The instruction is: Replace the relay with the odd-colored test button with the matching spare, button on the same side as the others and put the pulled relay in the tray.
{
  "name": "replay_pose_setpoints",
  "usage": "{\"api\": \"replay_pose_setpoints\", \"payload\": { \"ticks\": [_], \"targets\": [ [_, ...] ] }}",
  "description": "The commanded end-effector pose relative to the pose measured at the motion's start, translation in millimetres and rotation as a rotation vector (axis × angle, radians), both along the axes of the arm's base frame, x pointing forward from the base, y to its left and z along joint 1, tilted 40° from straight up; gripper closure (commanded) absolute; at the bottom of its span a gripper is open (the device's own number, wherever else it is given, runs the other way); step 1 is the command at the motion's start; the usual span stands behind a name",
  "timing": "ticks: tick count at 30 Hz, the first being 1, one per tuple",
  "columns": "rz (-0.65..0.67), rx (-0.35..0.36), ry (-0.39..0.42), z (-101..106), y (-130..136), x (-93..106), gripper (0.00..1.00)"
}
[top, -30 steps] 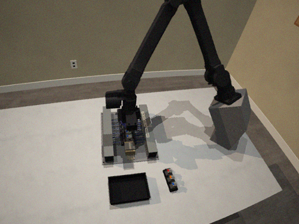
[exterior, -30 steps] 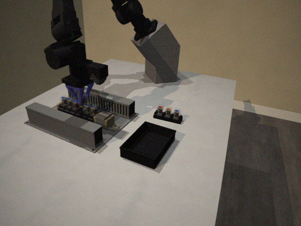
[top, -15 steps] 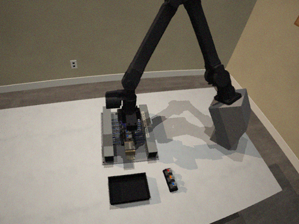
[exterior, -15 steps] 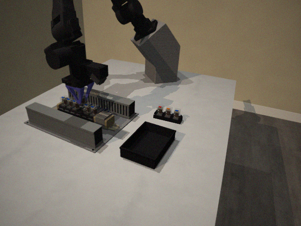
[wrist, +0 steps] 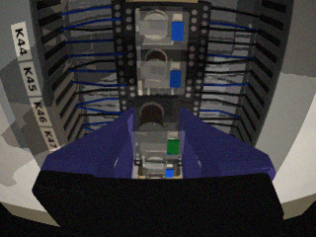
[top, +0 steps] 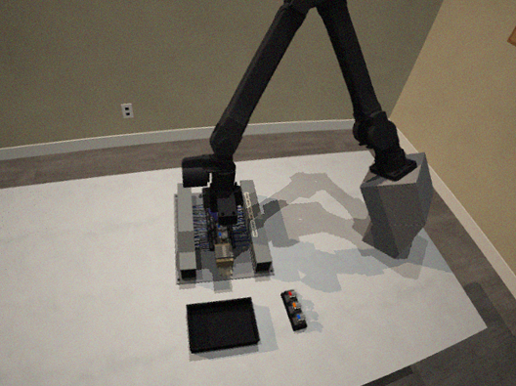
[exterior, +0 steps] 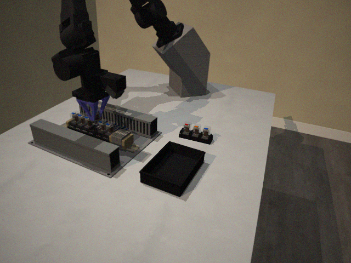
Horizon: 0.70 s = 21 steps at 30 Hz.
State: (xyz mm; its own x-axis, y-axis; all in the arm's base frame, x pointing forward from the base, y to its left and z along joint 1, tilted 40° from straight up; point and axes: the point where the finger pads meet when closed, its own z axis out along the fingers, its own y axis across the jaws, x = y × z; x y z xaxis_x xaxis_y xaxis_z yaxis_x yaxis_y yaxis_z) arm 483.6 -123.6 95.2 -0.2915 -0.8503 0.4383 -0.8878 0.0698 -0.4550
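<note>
between the closed-in fingers of the hand (exterior: 92,119) (wrist: 157,116), gripped, the green-buttoned relay (wrist: 158,140)

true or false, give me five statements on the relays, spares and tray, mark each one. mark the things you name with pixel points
1. The relay between the fingers has a green test button (wrist: 173,146). True.
2. The spare rack (exterior: 195,137) (top: 298,328) holds two spares. False: it holds three, with red, orange and blue buttons.
3. The tray (top: 188,328) (exterior: 160,185) already has a relay in it. False: no relay lies in it.
4. The blue-button spare (exterior: 205,132) (top: 299,318) sits at one end of its rack. True.
5. The orange-button spare (exterior: 196,130) (top: 294,306) matches the blue buttons in the row. False: the blue-button spare does.
</note>
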Motion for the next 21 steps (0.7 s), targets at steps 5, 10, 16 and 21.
{"api": "replay_pose_setpoints", "payload": {
  "ticks": [5, 10, 16, 21],
  "targets": [
    [0.003, -0.001, -0.05, 27.2, 3.6, 7.6, 1.0],
    [0.003, -0.001, -0.05, 27.2, 3.6, 7.6, 1.0],
    [0.003, -0.001, -0.05, 28.2, 5.0, 7.5, 1.0],
    [0.007, 0.0, -0.052, 32.0, 9.2, 6.9, 1.0]
  ]
}}
